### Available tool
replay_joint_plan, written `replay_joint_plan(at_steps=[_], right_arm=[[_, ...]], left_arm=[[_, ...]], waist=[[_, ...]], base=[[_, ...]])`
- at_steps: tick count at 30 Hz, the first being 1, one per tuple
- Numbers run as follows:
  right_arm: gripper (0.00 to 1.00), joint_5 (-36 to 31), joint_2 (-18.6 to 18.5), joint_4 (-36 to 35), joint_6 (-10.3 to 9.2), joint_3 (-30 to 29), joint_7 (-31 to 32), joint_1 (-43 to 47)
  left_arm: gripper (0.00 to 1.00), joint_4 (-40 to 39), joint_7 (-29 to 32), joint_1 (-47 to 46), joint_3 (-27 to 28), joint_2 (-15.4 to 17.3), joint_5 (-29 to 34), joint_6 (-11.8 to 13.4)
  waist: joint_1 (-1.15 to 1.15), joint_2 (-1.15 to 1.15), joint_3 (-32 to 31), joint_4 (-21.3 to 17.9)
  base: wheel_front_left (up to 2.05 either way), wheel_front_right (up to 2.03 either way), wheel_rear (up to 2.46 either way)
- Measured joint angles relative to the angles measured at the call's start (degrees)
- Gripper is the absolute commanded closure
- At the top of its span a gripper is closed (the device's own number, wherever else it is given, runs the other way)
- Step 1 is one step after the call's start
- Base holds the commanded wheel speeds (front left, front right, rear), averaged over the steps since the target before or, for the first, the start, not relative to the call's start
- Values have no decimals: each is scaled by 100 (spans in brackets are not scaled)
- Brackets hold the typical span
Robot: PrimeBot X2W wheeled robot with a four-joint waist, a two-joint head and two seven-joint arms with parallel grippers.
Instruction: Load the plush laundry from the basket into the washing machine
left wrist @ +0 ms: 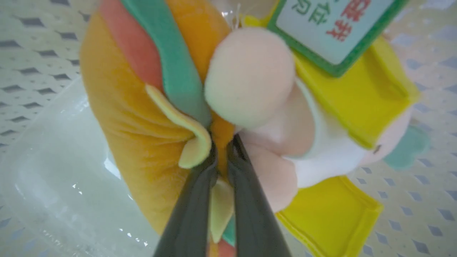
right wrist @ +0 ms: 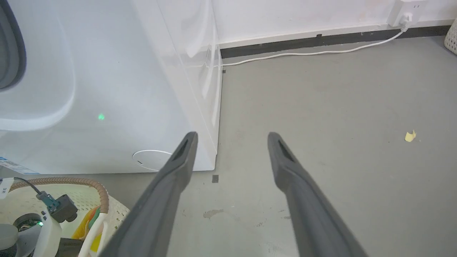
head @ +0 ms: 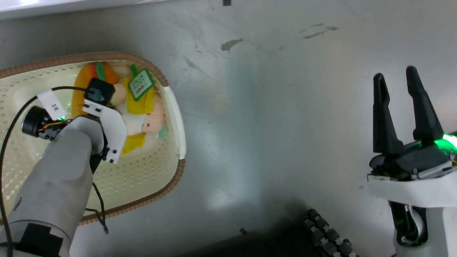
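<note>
The cream basket [head: 171,185] sits on the floor at the left, with the plush laundry at its far end. In the left wrist view my left gripper [left wrist: 223,146] is shut, pinching a fold of the orange bun plush [left wrist: 125,107] with its green and red stripes. The peach, white and yellow doll [left wrist: 250,78] with a green-white tag [left wrist: 332,25] lies against it on the right. From the head, my left wrist [head: 103,121] covers those fingers. My right gripper [head: 396,82] stands open over bare floor. The washing machine [right wrist: 107,89] rises behind the basket [right wrist: 103,196].
Grey floor spreads to the right of the basket. A white cable [right wrist: 303,53] runs along the wall skirting to a socket. A small yellow scrap [right wrist: 410,135] lies on the floor. Smooth, glossy plastic forms the middle of the basket floor.
</note>
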Motion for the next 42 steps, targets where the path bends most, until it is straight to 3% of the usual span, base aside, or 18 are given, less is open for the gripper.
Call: replay_joint_plan(at_steps=[8,19,26,35,42], right_arm=[[0,-180,-1,361,0,-155,-89,-51],[0,-765,1,650,0,-230,-90,437],[0,-975,0,738,0,-296,-90,787],[0,-1028,0,833,0,-327,-90,1205],[0,-1028,0,847,0,-313,-89,1394]], left_arm=[[100,481,-553,183,-166,-238,-267,-7],[100,541,-1634,1296,-148,-681,-605,-156],[100,198,-1836,1844,-67,-840,-826,-204],[100,-1490,-1878,2781,332,-650,-896,77],[100,-3449,-1878,3499,1021,-511,-865,477]], waist=[[1,0,-454,71],[0,0,-2051,481],[0,0,-3053,794],[-1,0,-4060,1203],[-1,0,-4548,1422]], base=[[0,0,0],[0,0,0],[0,0,0],[0,0,0],[0,0,0]])
